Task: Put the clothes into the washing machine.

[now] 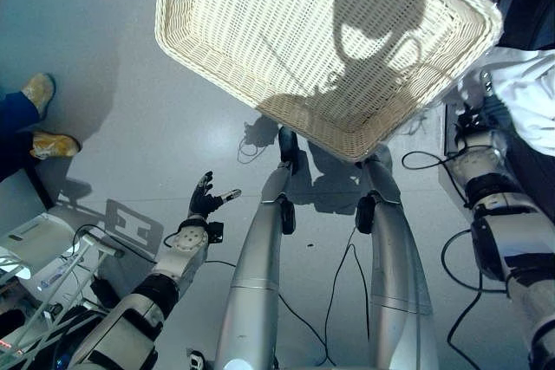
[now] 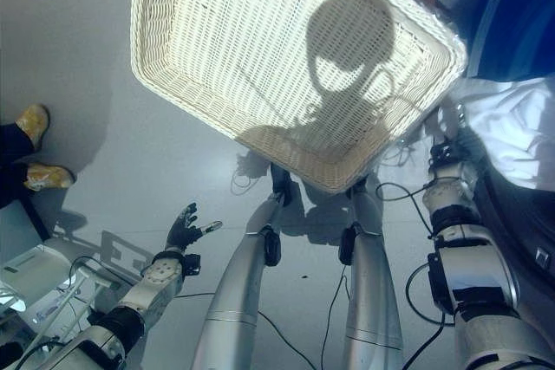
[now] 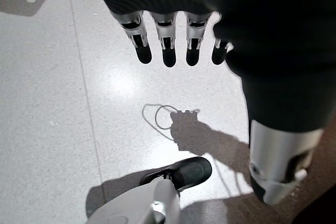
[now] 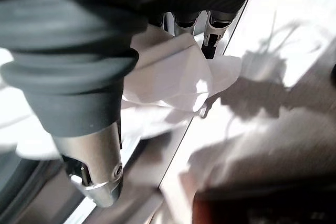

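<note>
White clothes (image 2: 512,127) lie bunched at the washing machine's (image 2: 520,32) dark opening, off the robot's right side, just past the right corner of the wicker basket (image 2: 208,67), which stands on the grey floor (image 1: 104,153) with nothing showing inside it. The right hand (image 4: 210,30) is the nearer one by far: in its wrist view the fingers (image 4: 211,43) are spread over the cloth and the thumb stands open beside it, so the garment is not gripped, with a white fold hanging past the fingertips across the machine's metal rim (image 4: 173,145). From the hand the drum lies to the right, outward. The loose fold draped over the rim could catch if the cloth is not pushed deeper. The left hand (image 1: 206,199) hangs low over the floor beside the left leg, fingers (image 3: 168,51) straight and apart, holding nothing, well apart from the machine
</note>
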You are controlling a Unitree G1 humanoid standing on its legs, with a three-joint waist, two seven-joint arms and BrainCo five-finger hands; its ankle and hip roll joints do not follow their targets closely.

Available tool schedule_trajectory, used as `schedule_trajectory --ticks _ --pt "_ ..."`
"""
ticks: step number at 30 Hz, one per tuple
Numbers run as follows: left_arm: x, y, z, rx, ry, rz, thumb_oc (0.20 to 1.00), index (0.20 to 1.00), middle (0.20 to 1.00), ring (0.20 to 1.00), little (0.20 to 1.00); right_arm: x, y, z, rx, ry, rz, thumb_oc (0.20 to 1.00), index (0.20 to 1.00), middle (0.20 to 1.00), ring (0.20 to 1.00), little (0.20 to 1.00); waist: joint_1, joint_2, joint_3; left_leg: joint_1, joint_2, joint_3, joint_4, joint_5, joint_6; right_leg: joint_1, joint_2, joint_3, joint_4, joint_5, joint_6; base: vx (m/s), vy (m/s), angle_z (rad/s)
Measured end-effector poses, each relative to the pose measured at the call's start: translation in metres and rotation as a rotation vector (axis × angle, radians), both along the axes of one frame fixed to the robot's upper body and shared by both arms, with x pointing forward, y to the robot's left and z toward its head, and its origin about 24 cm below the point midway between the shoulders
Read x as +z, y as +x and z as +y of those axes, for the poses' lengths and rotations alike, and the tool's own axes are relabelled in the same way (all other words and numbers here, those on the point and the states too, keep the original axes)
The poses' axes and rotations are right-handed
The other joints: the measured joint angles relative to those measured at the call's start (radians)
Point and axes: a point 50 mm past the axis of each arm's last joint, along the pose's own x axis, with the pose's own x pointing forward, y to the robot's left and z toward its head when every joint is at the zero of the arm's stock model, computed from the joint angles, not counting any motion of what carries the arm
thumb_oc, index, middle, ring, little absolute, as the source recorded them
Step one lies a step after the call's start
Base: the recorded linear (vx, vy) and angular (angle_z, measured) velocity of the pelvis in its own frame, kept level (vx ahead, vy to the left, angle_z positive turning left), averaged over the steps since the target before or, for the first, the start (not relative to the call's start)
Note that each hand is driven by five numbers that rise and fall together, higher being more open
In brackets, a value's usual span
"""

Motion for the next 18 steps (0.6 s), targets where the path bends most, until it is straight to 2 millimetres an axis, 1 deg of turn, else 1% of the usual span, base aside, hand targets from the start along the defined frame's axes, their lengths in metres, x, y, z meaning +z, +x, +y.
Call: schedule_trajectory --ticks 1,3,5,6,7,8,9,11,13,14,15,16,18 --pt "0.000 0.000 0.000 0.000 0.000 0.000 1.000 1.000 1.000 1.000 1.000 0.000 0.000 0.000 0.000 0.000 0.000 1.000 1.000 1.000 1.000 1.000 0.000 0.000 0.000 0.000 0.000 0.000 0.000 0.000 0.000 0.000 0.000 0.000 0.000 0.000 0.000 0.00 0.000 0.00" --pt "0.002 0.000 -0.002 -0.008 -0.015 -0.014 1.000 1.000 1.000 1.000 1.000 0.025 0.001 0.008 0.051 0.024 -0.153 1.000 1.000 1.000 1.000 1.000 -0.003 0.000 0.000 -0.015 -0.006 0.000 0.009 0.002 0.002 -0.008 -0.001 -0.003 0.000 0.004 -0.001 0.00 0.000 0.00" --pt "0.003 0.000 -0.003 -0.007 -0.019 -0.018 1.000 1.000 1.000 1.000 1.000 0.036 0.000 0.010 0.065 0.047 -0.237 1.000 1.000 1.000 1.000 1.000 -0.001 0.000 0.000 -0.022 -0.006 0.000 0.007 0.002 0.002 -0.016 -0.001 -0.003 -0.003 0.007 -0.001 0.00 0.020 0.00" --pt "0.003 0.000 -0.003 -0.007 -0.019 -0.018 1.000 1.000 1.000 1.000 1.000 0.036 0.000 0.010 0.065 0.047 -0.237 1.000 1.000 1.000 1.000 1.000 -0.001 0.000 0.000 -0.022 -0.006 0.000 0.007 0.002 0.002 -0.016 -0.001 -0.003 -0.003 0.007 -0.001 0.00 0.000 0.00" --pt "0.002 -0.001 -0.001 -0.003 -0.018 -0.013 1.000 1.000 1.000 1.000 1.000 0.039 0.000 0.010 0.085 0.109 -0.293 1.000 1.000 1.000 1.000 1.000 0.002 0.000 0.000 -0.019 -0.007 0.001 0.003 0.002 0.002 -0.013 -0.001 -0.003 -0.005 0.007 -0.001 -0.01 0.061 0.00" --pt "0.002 -0.001 0.000 0.001 -0.019 -0.014 1.000 1.000 1.000 1.000 1.000 0.040 0.000 0.010 0.091 0.133 -0.314 1.000 1.000 1.000 1.000 1.000 0.002 0.000 0.000 -0.018 -0.007 0.001 0.001 0.002 0.002 -0.013 -0.001 -0.002 -0.006 0.007 -0.001 -0.01 0.074 -0.01" --pt "0.001 -0.002 0.000 0.004 -0.020 -0.014 1.000 1.000 1.000 1.000 1.000 0.040 0.001 0.011 0.106 0.231 -0.379 1.000 1.000 1.000 1.000 1.000 0.002 0.000 0.000 -0.016 -0.008 0.004 -0.002 0.003 0.003 -0.012 0.000 0.000 -0.009 0.009 0.000 -0.01 0.062 -0.02" --pt "-0.001 -0.002 -0.001 -0.001 -0.016 -0.013 1.000 1.000 1.000 1.000 1.000 0.040 0.002 0.013 0.115 0.343 -0.448 1.000 1.000 1.000 1.000 1.000 0.005 0.000 0.000 -0.006 -0.008 0.009 -0.003 0.006 0.005 -0.007 0.000 0.006 -0.009 0.013 -0.004 -0.02 0.030 -0.04" --pt "-0.001 -0.002 -0.001 -0.002 -0.017 -0.020 1.000 1.000 1.000 1.000 1.000 0.040 0.002 0.013 0.112 0.391 -0.473 1.000 1.000 1.000 1.000 1.000 0.011 0.000 0.000 0.004 -0.008 0.013 -0.005 0.005 0.005 0.000 0.000 0.008 -0.009 0.014 -0.004 -0.02 0.043 -0.03" --pt "0.000 -0.002 -0.002 -0.004 -0.018 -0.024 1.000 1.000 1.000 1.000 1.000 0.040 0.001 0.012 0.105 0.426 -0.490 0.909 0.909 0.909 0.909 0.909 0.017 0.000 0.000 0.013 -0.008 0.016 -0.007 0.005 0.005 0.007 0.000 0.010 -0.009 0.014 -0.004 -0.02 0.046 -0.02" --pt "0.000 -0.002 -0.003 -0.009 -0.017 -0.026 1.000 1.000 1.000 1.000 1.000 0.039 0.001 0.011 0.097 0.444 -0.499 0.630 0.630 0.630 0.630 0.630 0.023 0.000 0.000 0.020 -0.008 0.018 -0.010 0.005 0.005 0.012 0.000 0.011 -0.010 0.014 -0.004 -0.04 0.056 0.00" --pt "-0.001 -0.003 -0.004 -0.013 -0.017 -0.030 1.000 1.000 1.000 1.000 1.000 0.039 0.000 0.010 0.078 0.484 -0.516 0.200 0.200 0.200 0.200 0.200 0.029 0.000 0.000 0.033 -0.009 0.024 -0.020 0.008 0.007 0.021 -0.001 0.014 -0.011 0.014 -0.004 -0.04 0.052 0.01" --pt "-0.002 -0.005 -0.004 -0.019 -0.015 -0.028 1.000 1.000 1.000 1.000 1.000 0.041 0.000 0.013 0.070 0.522 -0.524 0.200 0.200 0.200 0.200 0.200 0.029 0.000 0.000 0.042 -0.010 0.027 -0.030 0.010 0.010 0.031 -0.001 0.015 -0.026 0.018 0.002 -0.04 0.036 -0.01"
